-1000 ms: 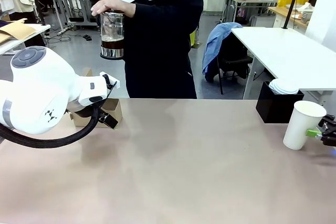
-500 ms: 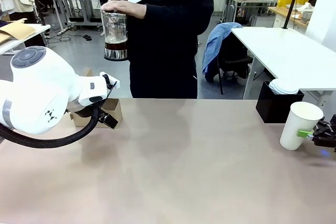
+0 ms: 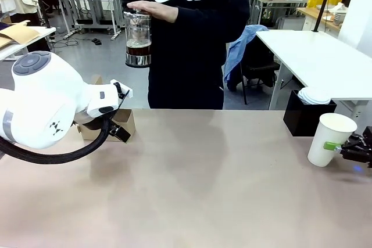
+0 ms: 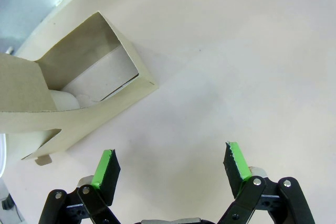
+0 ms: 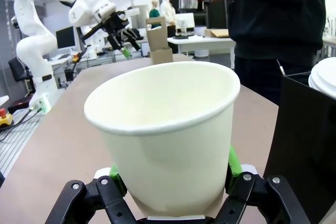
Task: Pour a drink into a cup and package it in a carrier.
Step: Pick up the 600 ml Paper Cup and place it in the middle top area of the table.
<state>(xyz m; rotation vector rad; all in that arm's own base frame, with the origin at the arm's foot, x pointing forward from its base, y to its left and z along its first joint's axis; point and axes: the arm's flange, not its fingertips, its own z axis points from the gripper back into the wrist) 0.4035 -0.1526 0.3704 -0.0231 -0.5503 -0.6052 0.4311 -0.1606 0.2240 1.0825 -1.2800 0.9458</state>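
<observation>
Over at the table's (image 3: 203, 190) three o'clock edge, the right gripper (image 3: 344, 148) is clamped on the white cup (image 3: 329, 137), with a green pad pressed to each side low on its wall and the mouth facing up. A black box (image 3: 305, 119) sits close by at two o'clock. At ten o'clock the left gripper (image 4: 170, 163) hangs with its jaws apart over bare table, the brown carrier (image 4: 79, 93) just beside it. Across the table at eleven o'clock, a person's hand (image 3: 154, 10) holds a glass pot (image 3: 138, 39) in the air, with the dark drink (image 3: 138, 49) low inside it.
</observation>
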